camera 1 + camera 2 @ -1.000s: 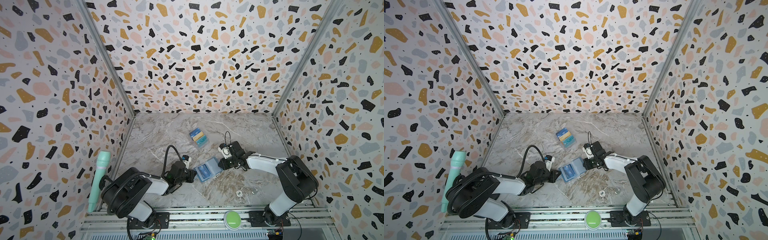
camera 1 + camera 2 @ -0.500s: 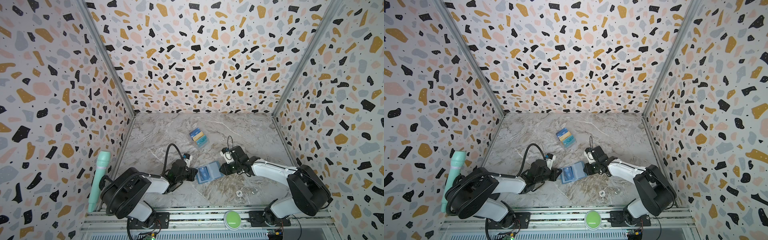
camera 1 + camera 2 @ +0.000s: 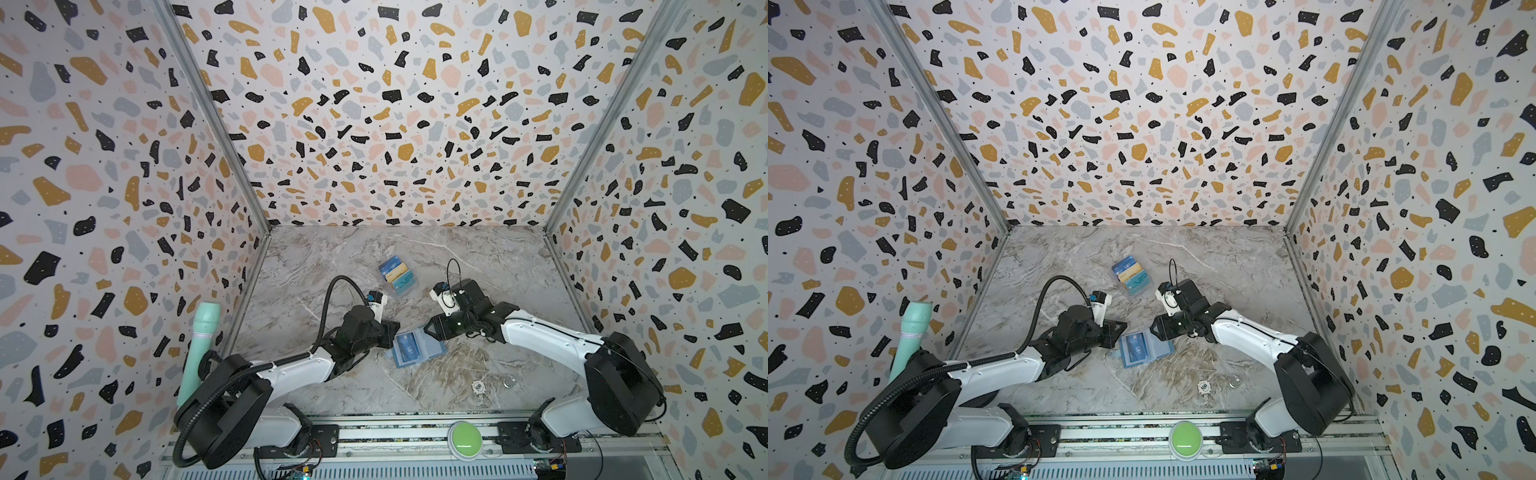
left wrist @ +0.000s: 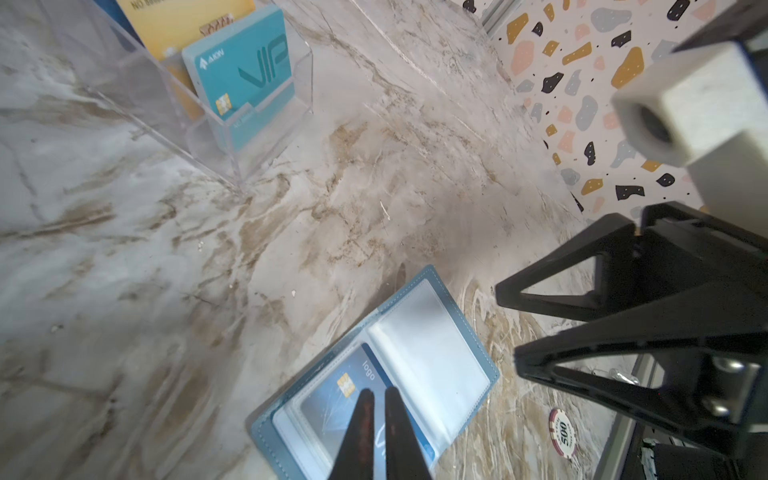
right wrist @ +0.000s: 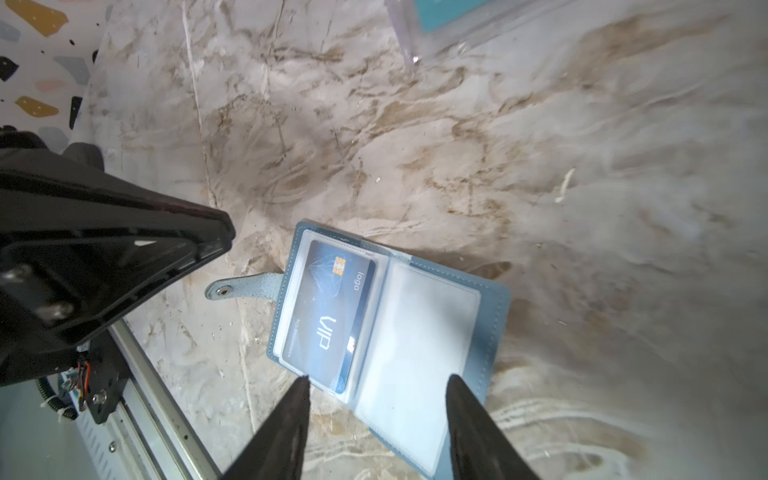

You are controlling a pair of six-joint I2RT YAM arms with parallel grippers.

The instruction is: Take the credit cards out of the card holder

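Marble table (image 3: 332, 257) carries card holder (image 3: 419, 348), acrylic stand (image 4: 301, 79), chip (image 3: 478, 387).

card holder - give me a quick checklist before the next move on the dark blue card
1. Card holder open and flat on the table: ok.
2. Dark blue card in the sleeve on the strap side, face up: ok.
3. Left gripper shut, tips over the card; pressing the card down: no.
4. Right gripper open, jaws either side of the holder's middle: ok.
5. Card edge sticking out of the sleeve enough to pinch: cannot tell.
6. Stand and chip apart from the holder: ok.
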